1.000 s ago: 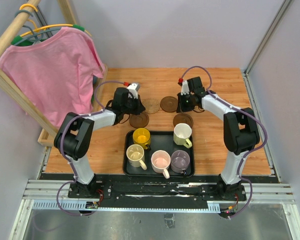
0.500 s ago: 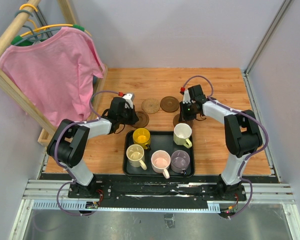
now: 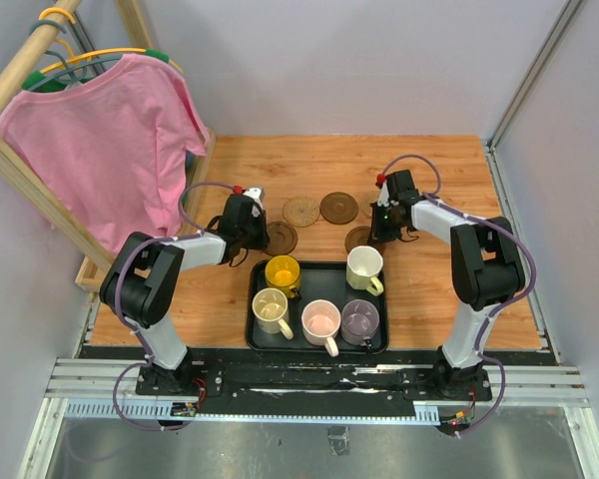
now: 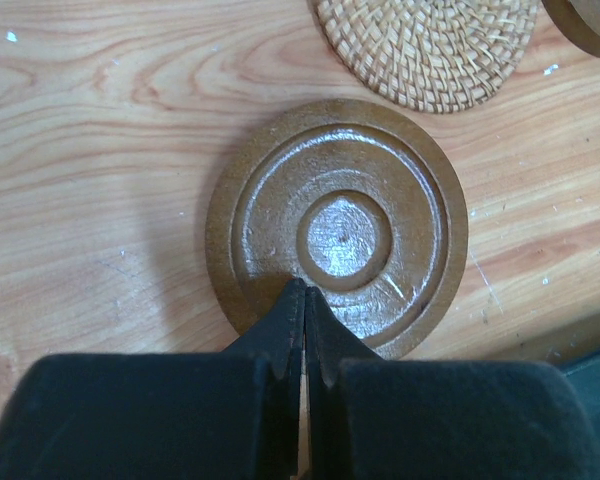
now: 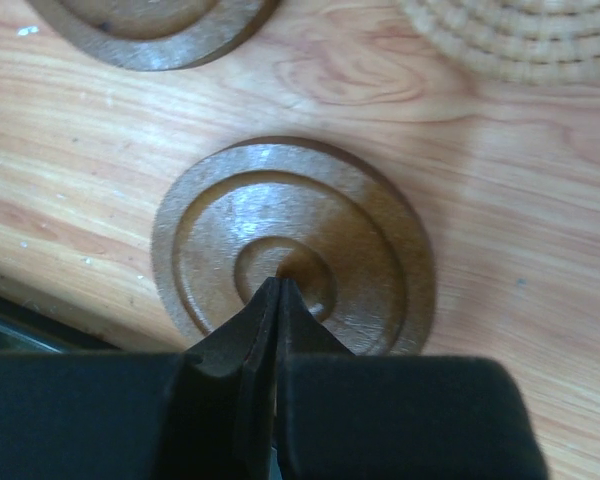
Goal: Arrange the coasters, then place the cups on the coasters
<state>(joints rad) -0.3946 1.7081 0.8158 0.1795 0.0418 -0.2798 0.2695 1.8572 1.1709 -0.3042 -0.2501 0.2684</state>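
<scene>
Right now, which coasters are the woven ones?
The pale rattan coaster, back-left of the group, just beyond the left hand, and another back-right, just beyond the right hand; the other visible coasters are dark ringed wood.

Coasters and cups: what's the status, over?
Left gripper shut over dark coaster. Right gripper shut over second coaster. Five cups in tray. Nothing blocking.

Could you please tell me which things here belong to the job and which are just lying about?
For the job: two woven coasters, far wooden coaster, left wooden coaster, right wooden coaster, yellow cup, cream cup, pink cup, purple-grey cup, pale green cup.

Lying about: tray under the cups, pink shirt, hangers, rack.
</scene>
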